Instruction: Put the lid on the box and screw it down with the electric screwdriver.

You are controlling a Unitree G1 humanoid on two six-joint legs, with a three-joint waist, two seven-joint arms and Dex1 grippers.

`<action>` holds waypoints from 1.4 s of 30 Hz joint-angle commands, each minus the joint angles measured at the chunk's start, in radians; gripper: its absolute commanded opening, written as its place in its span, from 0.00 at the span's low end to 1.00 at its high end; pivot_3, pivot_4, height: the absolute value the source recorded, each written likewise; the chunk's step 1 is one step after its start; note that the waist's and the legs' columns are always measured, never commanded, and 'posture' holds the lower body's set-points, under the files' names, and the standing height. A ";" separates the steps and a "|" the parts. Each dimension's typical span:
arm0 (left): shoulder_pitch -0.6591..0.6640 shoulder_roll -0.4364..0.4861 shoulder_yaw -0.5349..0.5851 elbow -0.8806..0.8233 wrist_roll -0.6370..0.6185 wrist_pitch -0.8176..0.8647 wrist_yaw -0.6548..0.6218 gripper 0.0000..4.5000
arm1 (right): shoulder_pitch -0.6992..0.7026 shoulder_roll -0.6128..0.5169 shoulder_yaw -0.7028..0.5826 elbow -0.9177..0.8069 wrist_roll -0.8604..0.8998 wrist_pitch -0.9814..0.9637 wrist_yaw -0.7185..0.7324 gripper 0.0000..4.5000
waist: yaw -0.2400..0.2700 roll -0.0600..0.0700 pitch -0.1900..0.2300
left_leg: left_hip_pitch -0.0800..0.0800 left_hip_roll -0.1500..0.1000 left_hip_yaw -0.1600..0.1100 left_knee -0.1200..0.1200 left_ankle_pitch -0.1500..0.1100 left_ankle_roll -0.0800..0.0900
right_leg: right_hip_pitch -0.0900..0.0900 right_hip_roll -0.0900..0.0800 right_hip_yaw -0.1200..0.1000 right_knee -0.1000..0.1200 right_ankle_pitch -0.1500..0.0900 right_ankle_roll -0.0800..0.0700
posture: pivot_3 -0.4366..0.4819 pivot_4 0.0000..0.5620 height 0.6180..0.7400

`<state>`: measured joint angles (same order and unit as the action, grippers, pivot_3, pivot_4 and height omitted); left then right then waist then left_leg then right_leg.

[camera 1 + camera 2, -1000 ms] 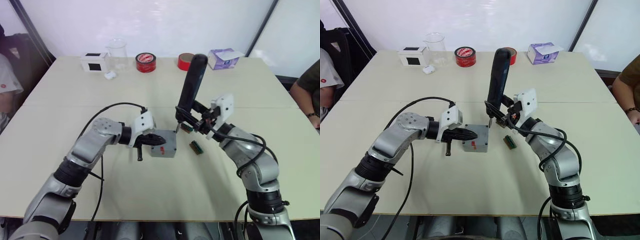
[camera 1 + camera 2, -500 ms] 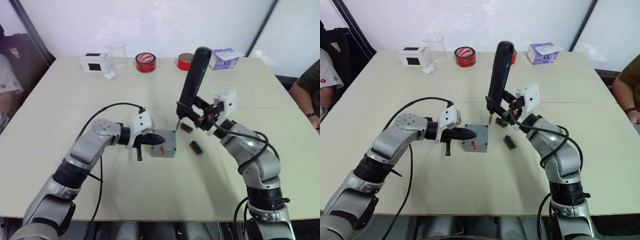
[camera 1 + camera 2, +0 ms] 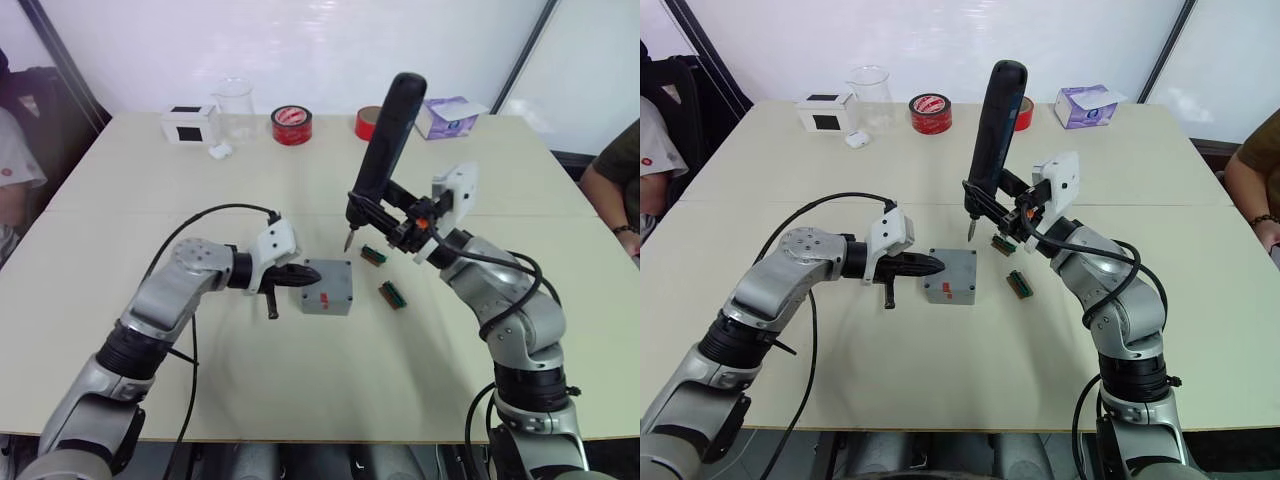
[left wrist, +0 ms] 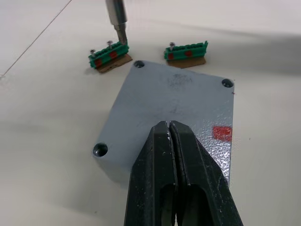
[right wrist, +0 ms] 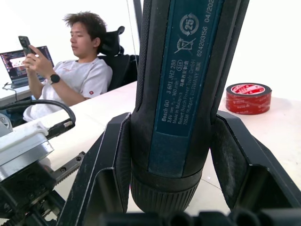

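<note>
Lid, a flat square grey metal plate (image 4: 176, 106), lies seated on top of the small grey metal box (image 3: 327, 288) near the middle of the pale counter (image 3: 150, 180), a red mark on its top by the near edge. Just left of it, the left gripper (image 3: 308, 271) has its black fingers (image 4: 157, 174) pressed together, tips over the lid's edge. To the right lie two small green terminal strips (image 3: 392, 294) on the counter. Above them the right gripper (image 3: 398, 225) clamps the thick dark blue-black electric screwdriver (image 3: 382, 146), tilted, its thin bit hanging over the counter just beyond the box.
</note>
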<state>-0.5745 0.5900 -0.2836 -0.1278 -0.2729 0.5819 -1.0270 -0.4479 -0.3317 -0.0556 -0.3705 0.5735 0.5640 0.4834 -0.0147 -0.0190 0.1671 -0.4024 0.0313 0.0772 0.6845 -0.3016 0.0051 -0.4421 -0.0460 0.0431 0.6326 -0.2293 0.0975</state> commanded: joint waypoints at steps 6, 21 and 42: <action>0.016 0.000 -0.025 0.010 0.019 0.025 0.003 0.00 | 0.005 -0.003 0.015 -0.045 -0.010 -0.036 0.014 0.41 | 0.000 0.000 0.000 | 0.000 0.000 0.000 0.000 0.000 0.000 | 0.000 0.000 0.000 0.000 0.000 0.000 | 0.48 0.27 1.00; 0.012 -0.011 -0.037 0.011 0.021 0.024 -0.002 0.00 | 0.066 -0.018 0.013 -0.015 -0.074 -0.099 0.025 0.41 | 0.002 0.000 0.000 | 0.001 0.000 0.000 0.000 0.000 0.000 | 0.001 0.000 0.000 0.000 0.000 0.000 | 0.48 0.27 1.00; 0.014 -0.021 -0.056 0.019 0.027 0.013 -0.014 0.00 | 0.081 -0.050 0.005 -0.018 -0.075 -0.090 0.027 0.41 | 0.002 0.000 0.000 | 0.012 0.000 0.000 -0.001 0.000 0.000 | 0.012 0.000 0.000 -0.002 0.000 0.000 | 0.48 0.27 1.00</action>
<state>-0.5712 0.5673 -0.3054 -0.1242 -0.2696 0.5803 -1.0361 -0.3649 -0.3702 -0.0185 -0.3690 0.4962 0.4845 0.5097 -0.0128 -0.0189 0.1669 -0.3909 0.0311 0.0772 0.6838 -0.3019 0.0056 -0.4302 -0.0463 0.0431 0.6311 -0.2296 0.0972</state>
